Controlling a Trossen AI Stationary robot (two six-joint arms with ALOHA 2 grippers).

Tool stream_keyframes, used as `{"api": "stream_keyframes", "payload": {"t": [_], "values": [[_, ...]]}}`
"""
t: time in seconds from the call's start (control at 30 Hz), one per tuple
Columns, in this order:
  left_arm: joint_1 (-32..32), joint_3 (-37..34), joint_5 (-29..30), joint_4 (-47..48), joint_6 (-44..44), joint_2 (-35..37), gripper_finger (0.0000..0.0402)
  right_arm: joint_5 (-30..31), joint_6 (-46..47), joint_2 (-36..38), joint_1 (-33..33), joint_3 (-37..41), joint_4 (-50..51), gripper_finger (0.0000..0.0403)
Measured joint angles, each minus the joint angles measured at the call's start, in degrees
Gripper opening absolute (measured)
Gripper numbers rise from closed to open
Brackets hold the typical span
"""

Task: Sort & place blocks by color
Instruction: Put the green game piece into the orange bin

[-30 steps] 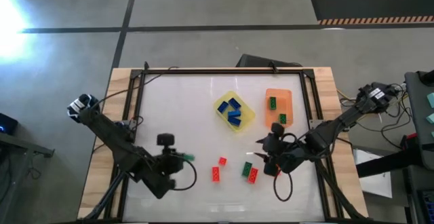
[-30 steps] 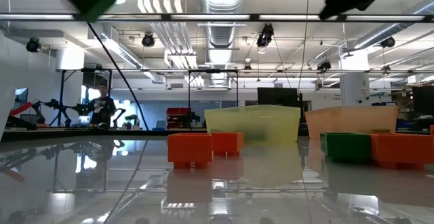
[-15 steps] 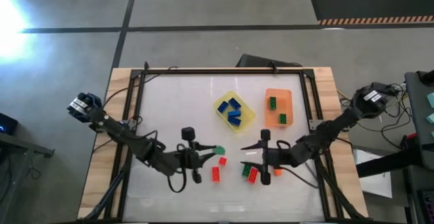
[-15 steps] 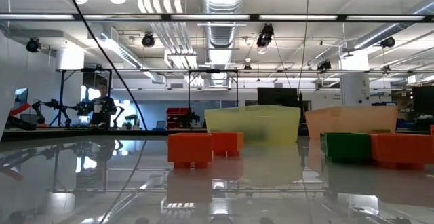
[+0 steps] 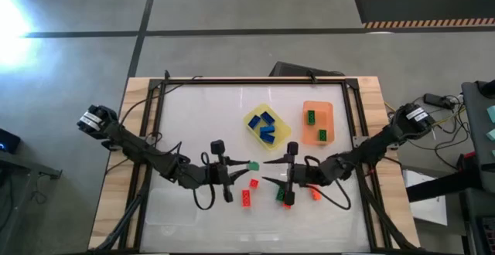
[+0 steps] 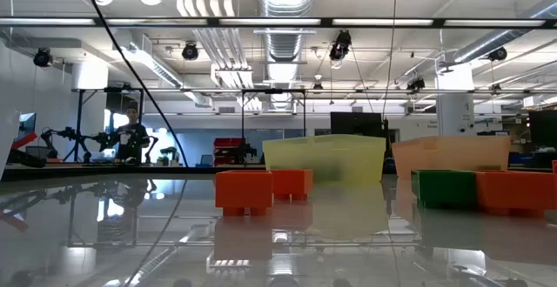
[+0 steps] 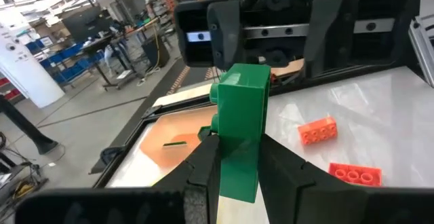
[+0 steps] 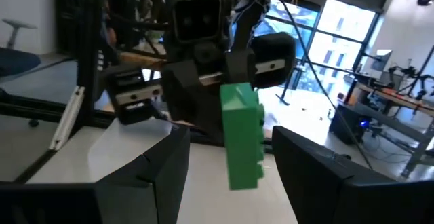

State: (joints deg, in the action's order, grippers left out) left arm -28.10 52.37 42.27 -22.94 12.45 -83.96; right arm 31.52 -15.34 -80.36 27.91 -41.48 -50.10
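A green block (image 7: 239, 139) is pinched upright in the left hand (image 5: 244, 165), out over the middle of the worktop (image 5: 193, 112); from the right wrist view the same block is seen floating between the right hand's two spread fingers (image 8: 160, 163), not touched by them. The right hand (image 5: 268, 162) is held open just at 3 o'clock of the left one, tip to tip. Under them, at about 6 o'clock, two red-orange blocks (image 5: 249, 192) are spotted lying flat, with another green block (image 5: 280, 194) and a red one (image 5: 288, 199) beside it partly hidden by the right arm, plus an orange one (image 5: 315, 194) further right. Blue blocks (image 5: 267, 125) are piled in the yellow tray (image 5: 281, 134) at 12 o'clock of the hands, and two green ones (image 5: 311, 117) are sat in the orange tray (image 5: 317, 107) at 1 o'clock.
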Motion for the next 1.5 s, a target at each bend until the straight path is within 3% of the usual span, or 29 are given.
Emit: {"api": "stream_keyframes", "payload": {"t": [0.3, 0.47, 0.67, 0.77, 0.93, 1.03, 1.17, 1.37, 1.5], "values": [[0.1, -0.3, -0.3, -1.8, 0.0, 0.0, 0.0061, -1.0, 0.4, -0.8, -2.3, -2.1, 0.1, 0.0201], [1.3, -0.3, -2.9, -6.1, 0.6, -1.1, 0.0061, -4.8, 2.4, -0.8, -3.6, -2.7, 0.1, 0.0201], [2.0, -0.2, -4.1, -10.9, 4.7, -3.7, 0.0061, -5.0, 2.3, -0.7, -3.9, -2.9, 0.1, 0.0197], [2.1, -0.2, -4.2, -12.0, 4.6, -3.9, 0.0061, -5.1, 2.1, -0.7, -3.9, -2.9, 0.1, 0.0170], [2.1, -0.2, -3.9, -12.2, 3.9, -3.9, 0.0062, -4.8, 0.2, -0.7, -3.9, -2.9, 0.5, 0.0083], [2.1, -0.2, -3.8, -12.2, 2.9, -3.9, 0.0068, -4.6, -0.7, -0.6, -4.0, -2.9, 0.5, 0.0081], [2.1, -0.2, -4.3, -12.1, 2.2, -3.9, 0.0107, -5.2, -0.7, -0.6, -3.9, -2.9, 0.7, 0.0081], [2.1, -0.3, -4.2, -10.0, 1.8, -3.9, 0.0198, -3.5, 0.3, 0.5, -3.9, -2.9, 5.9, 0.0081], [2.1, -0.3, -2.9, -6.5, 1.3, -3.6, 0.0238, 10.8, 3.5, 5.9, -4.2, -2.9, 21.7, 0.0081]]}}
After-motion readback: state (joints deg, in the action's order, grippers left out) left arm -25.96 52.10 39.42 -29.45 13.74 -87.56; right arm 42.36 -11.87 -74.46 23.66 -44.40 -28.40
